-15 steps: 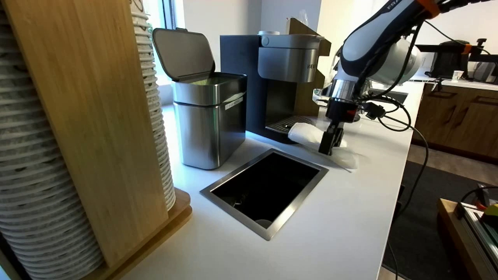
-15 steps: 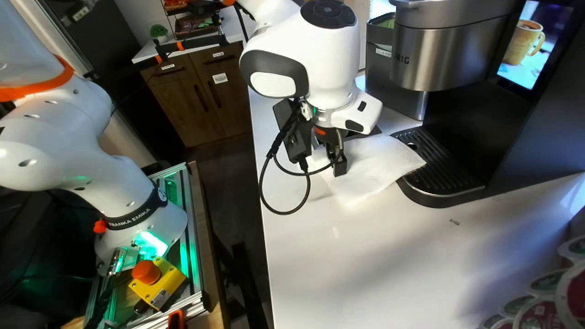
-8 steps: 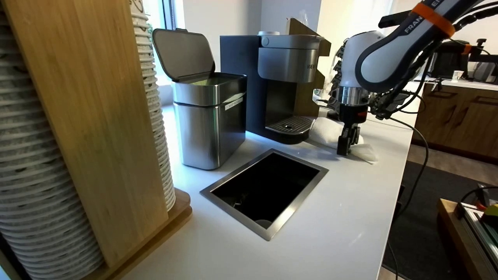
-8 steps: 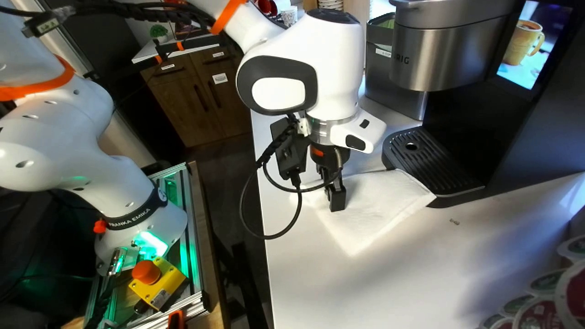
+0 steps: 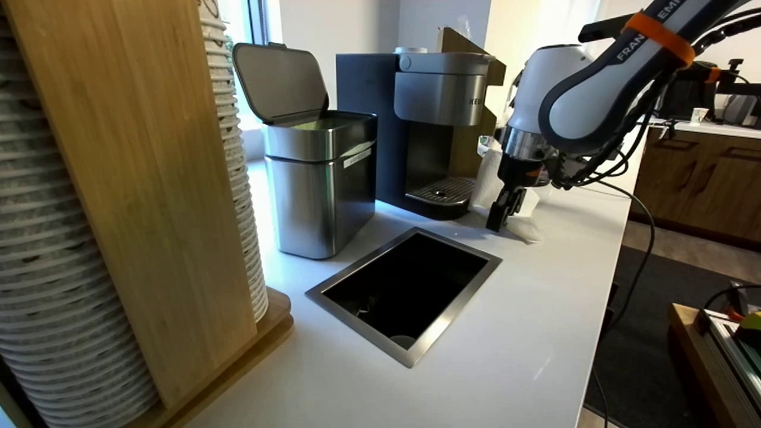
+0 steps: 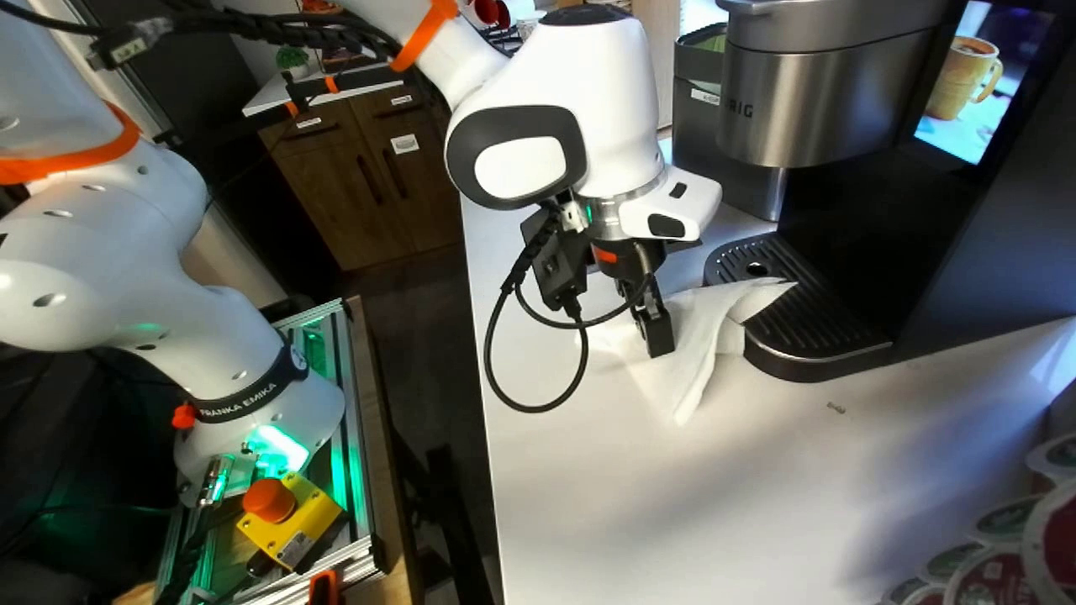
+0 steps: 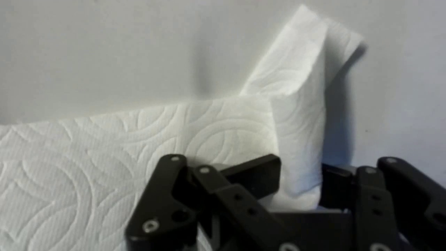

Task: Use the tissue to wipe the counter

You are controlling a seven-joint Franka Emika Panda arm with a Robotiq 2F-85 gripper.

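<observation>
The tissue is a white embossed paper sheet, folded and partly raised off the white counter (image 5: 505,356). It shows in both exterior views (image 5: 487,185) (image 6: 704,332) and fills the lower left of the wrist view (image 7: 80,181). One corner hangs over the edge of the coffee machine's drip tray. My gripper (image 5: 498,223) is tilted low over the counter, in front of the machine. In an exterior view its fingertips (image 6: 658,338) stand against the tissue. In the wrist view the fingers (image 7: 300,177) are shut on a bunched fold of the tissue. The far finger is partly hidden.
The black coffee machine (image 5: 443,101) with its drip tray (image 6: 815,323) stands beside the tissue. A steel bin (image 5: 303,202) has its lid up. A steel-rimmed opening (image 5: 456,312) is sunk in the counter. A wooden cup holder (image 5: 131,148) stands near. Small crumbs (image 6: 835,407) lie on the counter.
The gripper moved right with the tissue, then back toward the steel-rimmed opening, and now tilts. The tissue, more spread out half a second ago, is now folded and lifted at its free end.
</observation>
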